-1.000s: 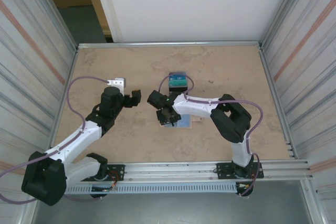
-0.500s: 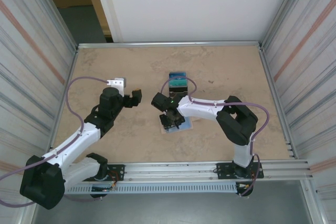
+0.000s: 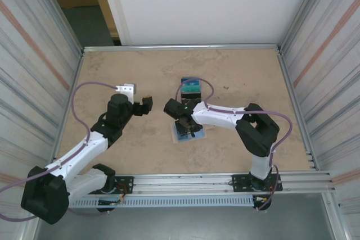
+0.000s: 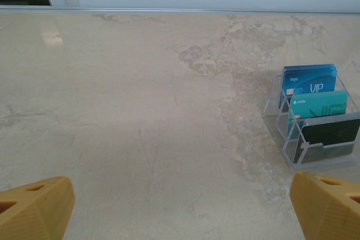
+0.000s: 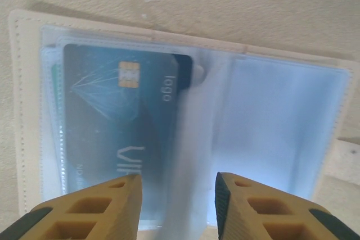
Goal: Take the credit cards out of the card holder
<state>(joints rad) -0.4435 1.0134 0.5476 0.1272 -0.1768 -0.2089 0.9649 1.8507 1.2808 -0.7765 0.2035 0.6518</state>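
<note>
The card holder (image 5: 22, 111) is a cream-edged wallet of clear sleeves, lying open and flat on the table (image 3: 112, 71). A blue credit card (image 5: 124, 116) with a gold chip sits inside its left sleeve. My right gripper (image 5: 179, 195) points straight down over it, jaws a little apart astride the raised middle fold of clear plastic, with small gaps on both sides. In the top view the right gripper (image 3: 188, 128) covers most of the card holder (image 3: 180, 137). My left gripper (image 3: 145, 105) hovers to the left, wide open and holding nothing; its fingertips (image 4: 39, 206) frame bare table.
A clear acrylic stand (image 4: 281, 122) behind the wallet holds a blue card (image 4: 309, 80), a teal card (image 4: 318, 104) and a dark card (image 4: 332, 133) upright; from above the stand (image 3: 191, 87) lies just beyond the right wrist. Striped, curtain-like sides flank the table.
My right gripper has shifted slightly nearer and rightward over the wallet, and its jaws have widened a little. The left arm has stayed still.
</note>
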